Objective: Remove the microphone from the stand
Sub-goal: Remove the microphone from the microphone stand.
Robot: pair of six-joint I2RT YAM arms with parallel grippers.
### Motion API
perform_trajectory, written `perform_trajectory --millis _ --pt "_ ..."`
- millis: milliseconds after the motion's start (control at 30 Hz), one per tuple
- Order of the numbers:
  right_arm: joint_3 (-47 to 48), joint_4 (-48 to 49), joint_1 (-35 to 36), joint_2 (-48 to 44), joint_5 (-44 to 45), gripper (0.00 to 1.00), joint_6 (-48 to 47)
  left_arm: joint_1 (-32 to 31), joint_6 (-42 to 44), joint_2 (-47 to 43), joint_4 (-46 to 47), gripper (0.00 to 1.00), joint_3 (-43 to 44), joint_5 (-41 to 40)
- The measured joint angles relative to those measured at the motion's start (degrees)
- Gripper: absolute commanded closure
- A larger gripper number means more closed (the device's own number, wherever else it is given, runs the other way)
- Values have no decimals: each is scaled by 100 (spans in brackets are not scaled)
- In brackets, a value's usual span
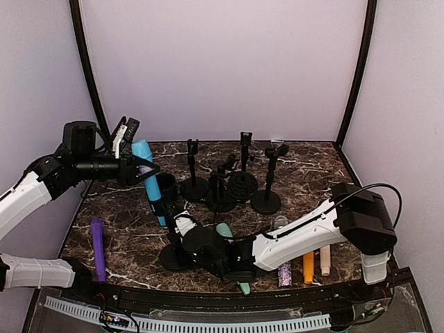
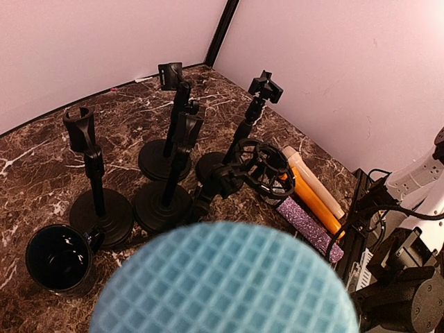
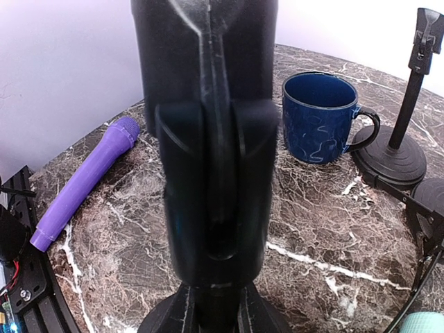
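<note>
Left fingers (image 1: 135, 168) pinch the blue microphone (image 1: 149, 182), tilted above the tabletop (image 1: 132, 222) beside the mug (image 1: 166, 187); right fingers (image 1: 182, 223) pressed onto the near stand (image 1: 170, 258); bare marble runs left toward the purple microphone (image 1: 98, 250).

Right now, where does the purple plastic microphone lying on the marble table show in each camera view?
Top external: the purple microphone lies flat at the lower left of the table.
Left wrist: not in it.
Right wrist: left of centre, lying slanted.
Shared landmark: the dark blue glossy mug, in all three views.
</note>
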Motion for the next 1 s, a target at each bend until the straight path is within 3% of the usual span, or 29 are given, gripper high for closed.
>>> perform_trajectory --millis 1000 --pt "72 37 -2 59 9 100 4 129 94 129 -105 100 195 160"
